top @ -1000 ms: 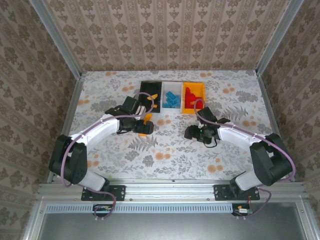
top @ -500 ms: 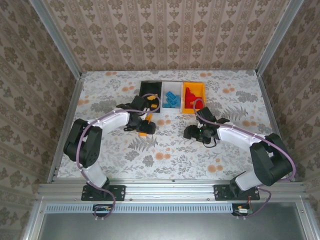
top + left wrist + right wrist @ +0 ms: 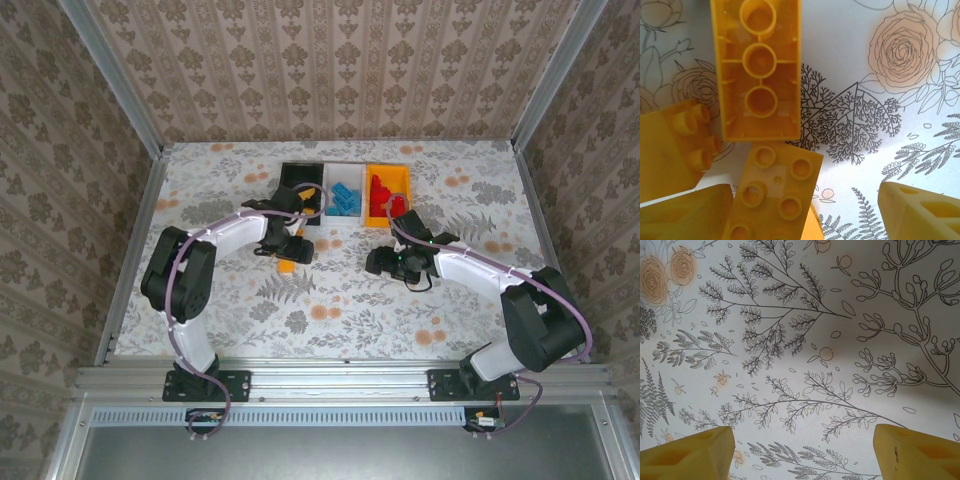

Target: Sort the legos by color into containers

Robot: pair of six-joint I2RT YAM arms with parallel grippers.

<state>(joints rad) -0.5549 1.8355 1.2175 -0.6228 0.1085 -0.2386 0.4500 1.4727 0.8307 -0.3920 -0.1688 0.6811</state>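
Four orange-yellow legos lie on the floral table in the left wrist view: one hollow side up (image 3: 760,65), one on its side at the left (image 3: 675,145), one studs up (image 3: 775,195), one partly hidden under it. The studs-up brick lies between my left gripper's (image 3: 805,220) fingers, close against the left finger (image 3: 685,215) and well apart from the right finger (image 3: 920,210). From above, my left gripper (image 3: 290,247) hangs over an orange-yellow brick (image 3: 287,266). My right gripper (image 3: 380,262) is open over bare table with nothing between its fingertips (image 3: 920,450). At the back stand the black (image 3: 296,176), white (image 3: 330,196) and orange-yellow (image 3: 400,180) containers.
Blue legos (image 3: 346,197) lie in the white bin and red legos (image 3: 381,192) in the orange-yellow bin. Aluminium rails and patterned walls close in the table on the left, right and back. The left arm's forearm (image 3: 235,232) reaches across just in front of the black bin.
The left arm's elbow has swung up toward the back and its wrist has dropped over the yellow bricks, with the jaws narrowing. The right arm has hardly moved.
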